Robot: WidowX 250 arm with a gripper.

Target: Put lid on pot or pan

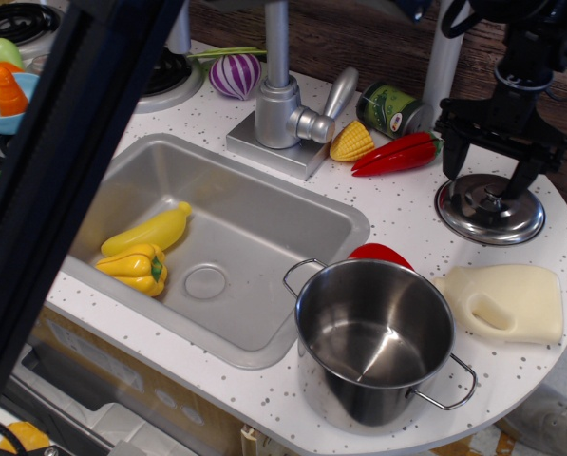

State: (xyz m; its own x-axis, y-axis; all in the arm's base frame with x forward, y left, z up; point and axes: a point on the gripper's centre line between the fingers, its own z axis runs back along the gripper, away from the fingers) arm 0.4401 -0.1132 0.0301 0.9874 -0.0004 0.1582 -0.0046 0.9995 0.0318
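Lid [490, 209]: flat on the counter at back right, well apart from the pot [375, 340]. My gripper [489, 174] hangs over it, jaws spread wide and holding nothing, fingers astride the central knob [493, 195]. Judgement: stiff, light, polished steel, likely slippery; the knob is the only sound hold. Pot stands open and upright at the front edge, milk jug [507, 302] just beside it.
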